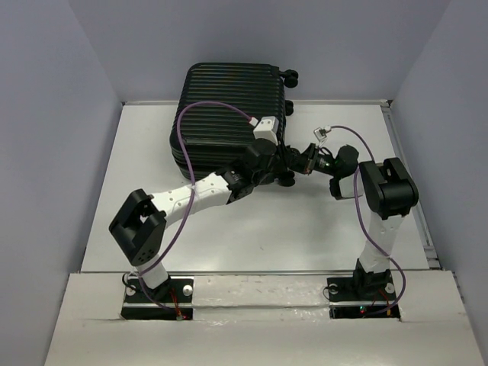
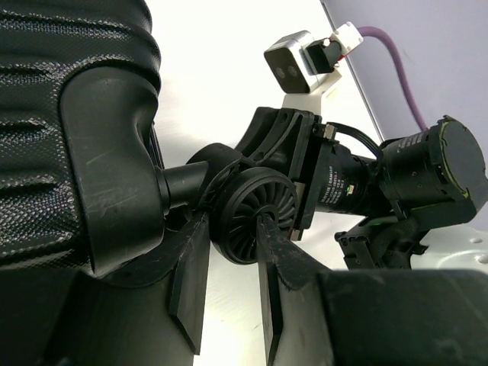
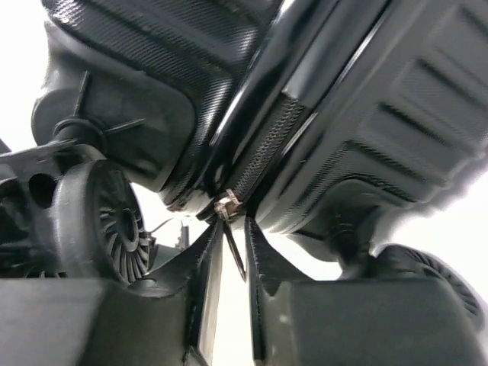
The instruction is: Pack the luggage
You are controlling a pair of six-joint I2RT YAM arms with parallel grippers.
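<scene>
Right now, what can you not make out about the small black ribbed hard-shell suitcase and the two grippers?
Contents of the black ribbed hard-shell suitcase: all views, its shut shells hide them.
Left gripper hold: left wrist view, the black spoked caster wheel sits at the fingertips, contact unclear.
Right gripper hold: right wrist view, the small metal zipper pull lies at the gap, clamping unclear.

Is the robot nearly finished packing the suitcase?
Looks close, though I can't see inside. Done: the luggage lies shut, shells together. In hand: the right gripper has its fingers either side of the zipper pull at a corner; the left gripper sits at a caster wheel, maybe steadying. Left: probably finishing the zip; how much is zipped I can't tell.
</scene>
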